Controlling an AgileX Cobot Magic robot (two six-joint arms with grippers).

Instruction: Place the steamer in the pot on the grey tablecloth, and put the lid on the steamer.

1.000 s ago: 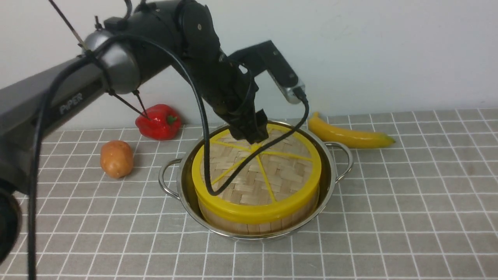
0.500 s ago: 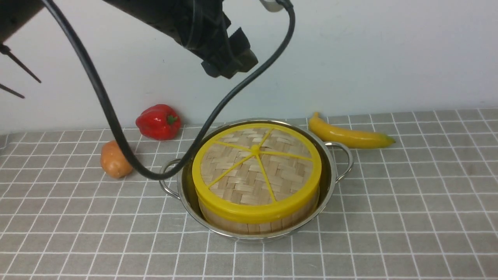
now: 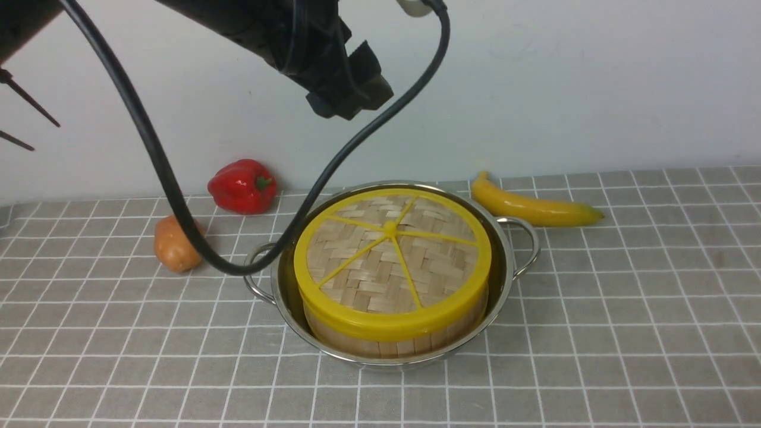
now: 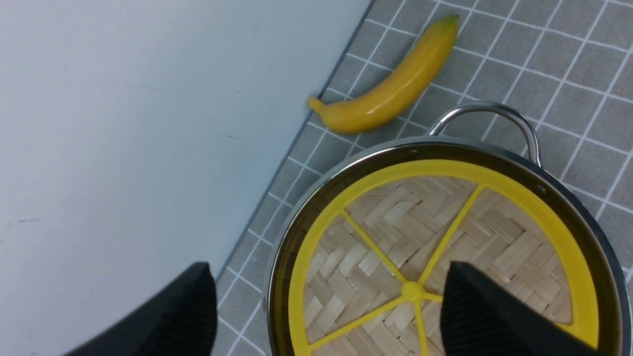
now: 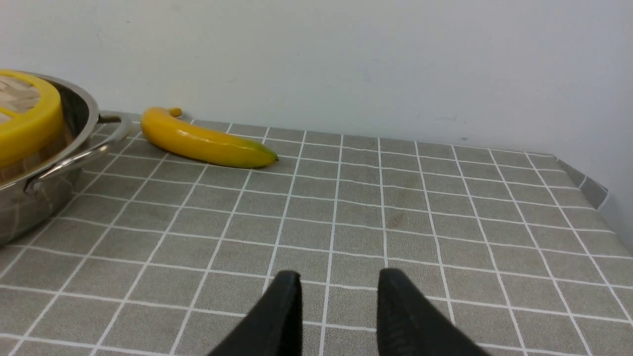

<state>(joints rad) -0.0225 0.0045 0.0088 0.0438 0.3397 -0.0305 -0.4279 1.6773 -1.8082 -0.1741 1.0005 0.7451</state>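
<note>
Since a second ago the left gripper (image 3: pixel 351 98) has lifted off the lid (image 3: pixel 392 261) and now hangs high above it, jaws spread wide and holding nothing. That lid sits flat on the steamer (image 3: pixel 386 342), whose bamboo wall shows just beneath the yellow rim, and the steamer stands inside the pot (image 3: pixel 505 279) on the grey tablecloth (image 3: pixel 624 327).

Only the front view shows the red pepper (image 3: pixel 242 185) and the potato (image 3: pixel 173 244), both left of the pot near the wall, and the black cable (image 3: pixel 178 196) looping down across the potato. In the left wrist view the lid's spokes and centre knob appear between the two dark fingertips (image 4: pixel 474 306), with the banana (image 4: pixel 390 94) beyond the pot's handle.

The right gripper (image 5: pixel 339 291) appears only in the right wrist view, low over bare cloth well right of the pot, jaws partly apart and empty.

No writing is readable.
</note>
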